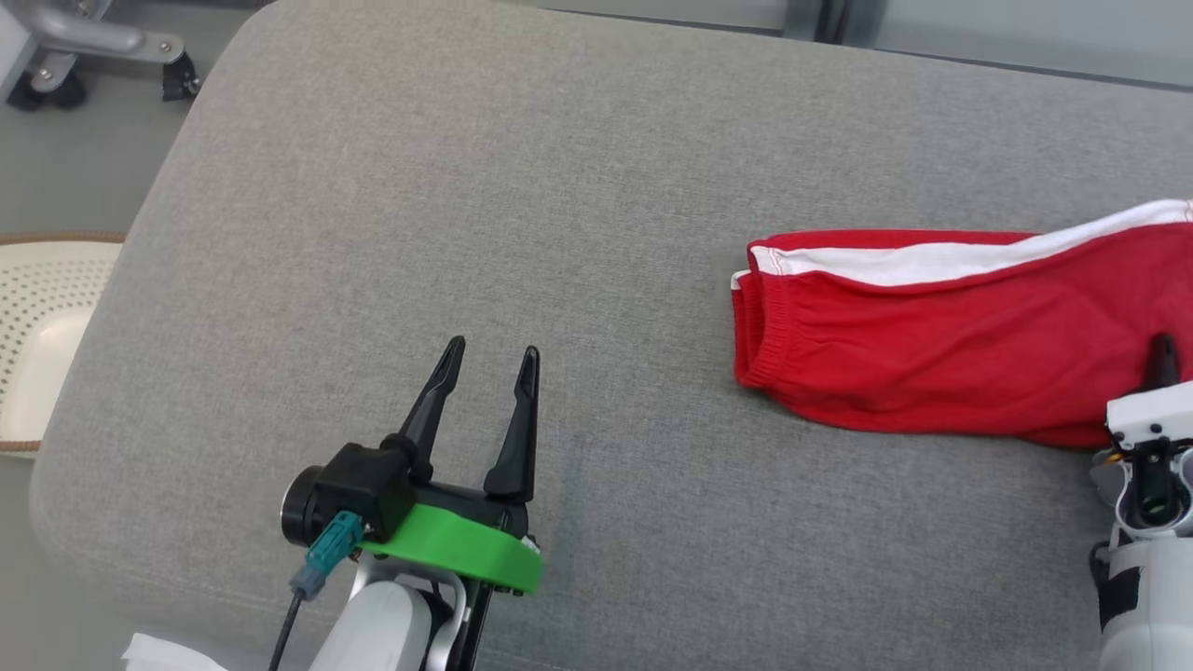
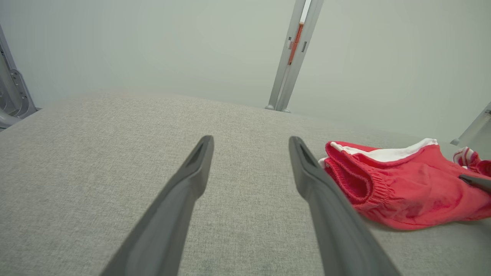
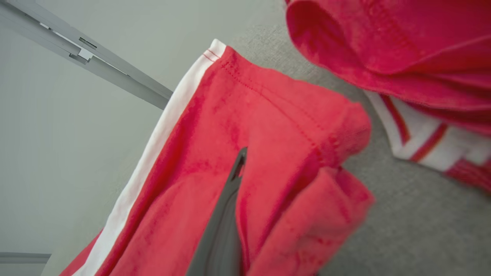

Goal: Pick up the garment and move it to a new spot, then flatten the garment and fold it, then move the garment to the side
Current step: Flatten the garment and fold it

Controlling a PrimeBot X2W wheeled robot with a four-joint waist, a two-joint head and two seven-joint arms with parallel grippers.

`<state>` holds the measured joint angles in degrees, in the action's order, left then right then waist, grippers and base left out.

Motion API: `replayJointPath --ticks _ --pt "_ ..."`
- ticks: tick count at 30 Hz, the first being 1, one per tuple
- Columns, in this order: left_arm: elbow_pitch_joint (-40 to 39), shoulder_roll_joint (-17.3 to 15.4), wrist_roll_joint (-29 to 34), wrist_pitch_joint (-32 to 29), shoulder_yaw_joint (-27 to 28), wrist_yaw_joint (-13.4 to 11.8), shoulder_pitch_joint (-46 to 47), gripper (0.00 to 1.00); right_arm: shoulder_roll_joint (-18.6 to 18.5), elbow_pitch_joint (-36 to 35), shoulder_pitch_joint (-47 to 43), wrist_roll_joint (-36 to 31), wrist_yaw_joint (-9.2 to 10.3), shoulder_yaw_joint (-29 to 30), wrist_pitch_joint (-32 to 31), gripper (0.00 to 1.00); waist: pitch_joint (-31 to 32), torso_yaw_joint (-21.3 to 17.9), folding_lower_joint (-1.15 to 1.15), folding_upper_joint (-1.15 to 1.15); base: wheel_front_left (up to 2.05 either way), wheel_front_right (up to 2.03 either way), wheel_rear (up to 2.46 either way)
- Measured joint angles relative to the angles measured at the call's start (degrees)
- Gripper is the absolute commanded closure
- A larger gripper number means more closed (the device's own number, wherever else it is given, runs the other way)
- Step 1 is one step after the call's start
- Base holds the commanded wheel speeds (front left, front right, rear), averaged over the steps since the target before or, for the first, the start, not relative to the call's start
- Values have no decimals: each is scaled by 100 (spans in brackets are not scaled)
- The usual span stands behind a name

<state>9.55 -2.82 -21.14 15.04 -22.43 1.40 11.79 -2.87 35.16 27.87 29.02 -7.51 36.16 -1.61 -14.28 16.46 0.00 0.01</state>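
On the cushion [image 1: 466,233], the right hand [image 1: 1162,349] apparently pinches the garment [image 1: 932,345].

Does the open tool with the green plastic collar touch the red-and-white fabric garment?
No, the left tool is over bare grey fabric cushion, apart from the red garment.

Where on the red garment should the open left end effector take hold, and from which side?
Likely the gathered elastic opening of the garment, from the robot's left: its bunched rim faces the left end effector across bare cushion; the right end effector pinches fabric farther right.
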Motion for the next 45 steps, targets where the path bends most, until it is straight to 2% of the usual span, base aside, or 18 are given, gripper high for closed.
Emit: replayJointPath --ticks 10,15,26,37,45 --pt "66 2 107 0 31 89 -125 0 3 470 -364 401 2 -879 609 100 370 -297 0 0 0 0 0" --pt "96 1 135 0 47 107 -207 0 1 501 -347 321 3 -1167 920 100 463 -297 0 0 0 0 0" --pt "141 1 213 1 86 110 -322 0 3 -18 -353 480 3 -2419 1281 100 608 -208 0 0 0 0 0" --pt "179 1 270 0 88 112 -361 0 7 -856 -658 840 3 -3711 1182 100 669 -72 0 0 0 0 0" --pt "219 1 289 0 85 116 -388 0 5 -1055 -859 894 3 -4265 1072 100 744 27 0 0 0 0 0"
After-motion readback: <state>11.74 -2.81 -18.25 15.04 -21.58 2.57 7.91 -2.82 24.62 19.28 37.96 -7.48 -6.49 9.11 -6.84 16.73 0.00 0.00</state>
